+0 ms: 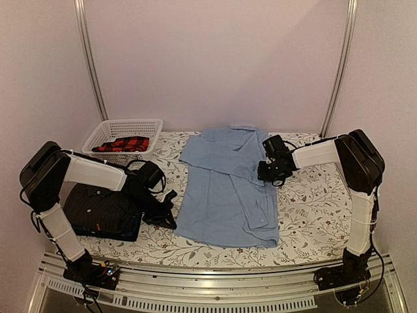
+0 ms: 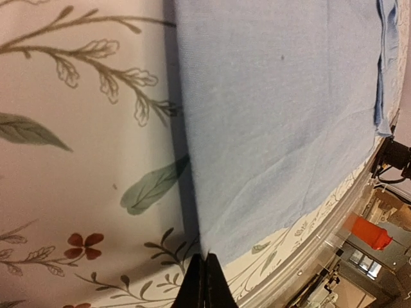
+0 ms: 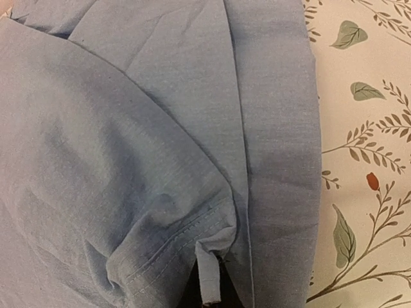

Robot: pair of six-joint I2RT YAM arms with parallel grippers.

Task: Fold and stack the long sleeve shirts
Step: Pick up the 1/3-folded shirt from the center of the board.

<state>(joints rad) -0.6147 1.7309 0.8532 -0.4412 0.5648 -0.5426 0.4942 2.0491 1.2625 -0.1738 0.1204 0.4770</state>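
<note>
Top external: left gripper (image 1: 171, 210), right gripper (image 1: 269, 176) pinch blue shirt (image 1: 221, 192); basket (image 1: 124, 122) far left

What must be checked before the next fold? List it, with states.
1. Closure, left gripper: shut at the near left corner of the blue shirt. Ok.
2. Cloth caught in it: cannot tell; the corner only just reaches the tips.
3. Hold, right gripper: pinching a fold at the shirt's right edge. Ok.
4. Shirt lying flat: not ok; layers bunch at the far end.
5. Shirt apart from the dark stack: ok.
</note>
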